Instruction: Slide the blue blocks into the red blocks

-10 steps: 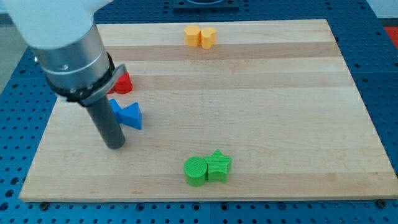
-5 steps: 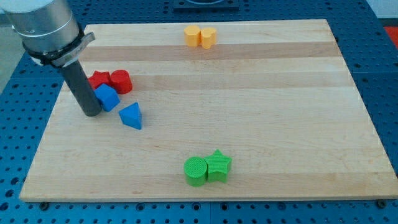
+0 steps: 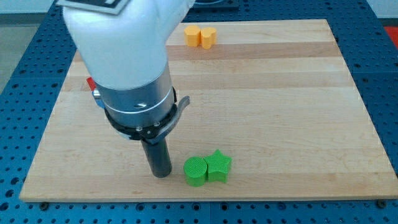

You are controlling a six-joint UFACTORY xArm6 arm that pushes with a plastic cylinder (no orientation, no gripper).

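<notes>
My tip point(image 3: 161, 174) rests on the board point(image 3: 280, 112) near the view's bottom, just left of the green cylinder point(image 3: 195, 171), with a small gap between them; it is a bare rod with nothing that opens or closes, and it holds nothing. The green star point(image 3: 218, 165) touches the cylinder on its right. The arm's wide body point(image 3: 127, 68) covers most of the board's left half, so the blue blocks are hidden but for a sliver of one at the arm's left edge, and I cannot tell where the other lies. Of the red blocks only a sliver of one point(image 3: 91, 83) shows at the arm's left edge, its shape unreadable. Two yellow blocks point(image 3: 200, 36) sit touching at the view's top, both fully in view
</notes>
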